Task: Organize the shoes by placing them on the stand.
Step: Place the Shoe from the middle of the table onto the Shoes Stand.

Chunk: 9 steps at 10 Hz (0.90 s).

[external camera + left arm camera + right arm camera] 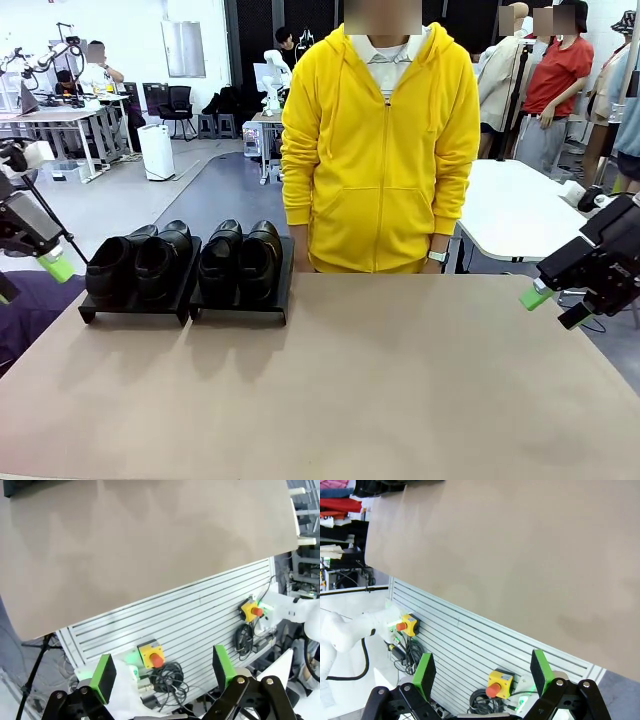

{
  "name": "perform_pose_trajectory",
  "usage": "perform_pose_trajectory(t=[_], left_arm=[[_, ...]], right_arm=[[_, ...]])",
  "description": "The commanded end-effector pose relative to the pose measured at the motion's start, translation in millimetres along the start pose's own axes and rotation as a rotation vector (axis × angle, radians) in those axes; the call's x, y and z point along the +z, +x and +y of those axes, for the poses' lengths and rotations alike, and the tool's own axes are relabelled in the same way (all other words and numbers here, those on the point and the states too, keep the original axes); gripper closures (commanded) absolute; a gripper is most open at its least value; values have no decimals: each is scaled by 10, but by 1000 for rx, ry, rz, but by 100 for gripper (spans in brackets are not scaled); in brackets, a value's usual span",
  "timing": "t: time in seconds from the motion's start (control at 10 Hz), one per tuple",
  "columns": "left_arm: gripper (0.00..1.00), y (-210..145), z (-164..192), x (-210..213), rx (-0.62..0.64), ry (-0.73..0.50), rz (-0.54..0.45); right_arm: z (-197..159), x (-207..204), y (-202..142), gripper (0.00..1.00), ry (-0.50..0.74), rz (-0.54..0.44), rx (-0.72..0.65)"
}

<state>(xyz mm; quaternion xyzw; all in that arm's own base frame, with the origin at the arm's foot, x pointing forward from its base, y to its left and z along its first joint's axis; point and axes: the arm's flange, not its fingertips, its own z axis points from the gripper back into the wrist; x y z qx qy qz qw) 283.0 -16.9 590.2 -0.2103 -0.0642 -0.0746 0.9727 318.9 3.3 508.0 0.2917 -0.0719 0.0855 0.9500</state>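
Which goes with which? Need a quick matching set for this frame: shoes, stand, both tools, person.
Column A:
1. shoes
2. stand
3. left tool
4. right tool
5. person

Column B:
a. open, off the table's right edge
b. far side of the table, yellow hoodie
c. four in a row on the stand
d. open, off the table's left edge
e. far left part of the table, two sections side by side

Pairs: 1-c, 2-e, 3-d, 4-a, 5-b

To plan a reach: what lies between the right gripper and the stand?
In the front view, bare table lies between the right gripper and the stand.
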Motion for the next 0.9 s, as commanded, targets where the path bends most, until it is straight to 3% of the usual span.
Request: perform_pose_trajectory(t=[0.0,0.8], left_arm=[[0,-2,13,27,-4,3,4],[0,-2,13,27,-4,3,4]], right_arm=[[7,11,20,0,29,-6,18],[7,11,20,0,29,-6,18]])
